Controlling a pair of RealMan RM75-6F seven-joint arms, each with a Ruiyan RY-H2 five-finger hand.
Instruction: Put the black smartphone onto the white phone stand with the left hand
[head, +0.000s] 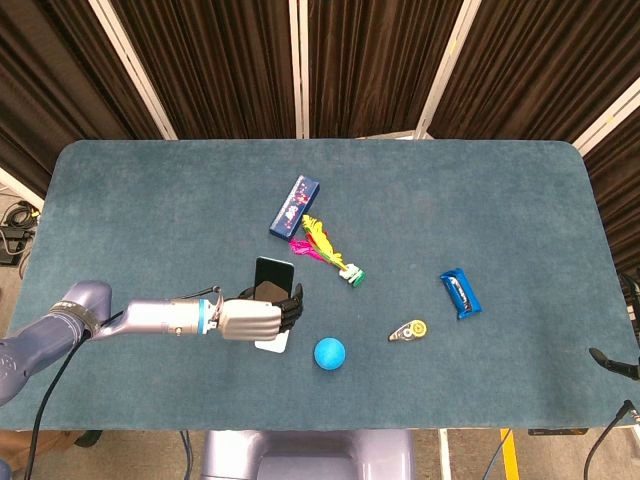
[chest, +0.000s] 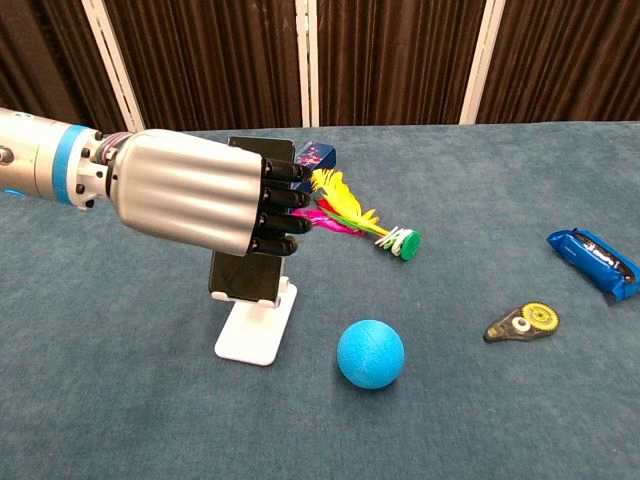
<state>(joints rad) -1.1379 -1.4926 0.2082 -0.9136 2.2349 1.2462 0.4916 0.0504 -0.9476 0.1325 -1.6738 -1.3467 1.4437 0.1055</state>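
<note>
One round blue ball lies nearest on the teal cloth-covered table, just right of the flat base of the white plastic phone stand. The black rectangular smartphone stands on that stand with its long axis upright, its lower edge seated in the stand's lip and its top edge leaning back, away from the chest camera, so its dark face looks toward the near edge of the table. The silver left hand reaches in from the left with its black fingers curled around the phone's upper half, opening to let it go; the fingertips show past the phone's right edge. To the right lie a small grey and yellow correction-tape dispenser and, farther out, a blue wrapped snack bar. Behind the phone sits a shuttlecock with yellow and pink feathers and a green base, and beyond it a dark blue rectangular box. At the right edge of the head view only a dark tip shows; whether the right hand is open or closed I cannot tell.
</note>
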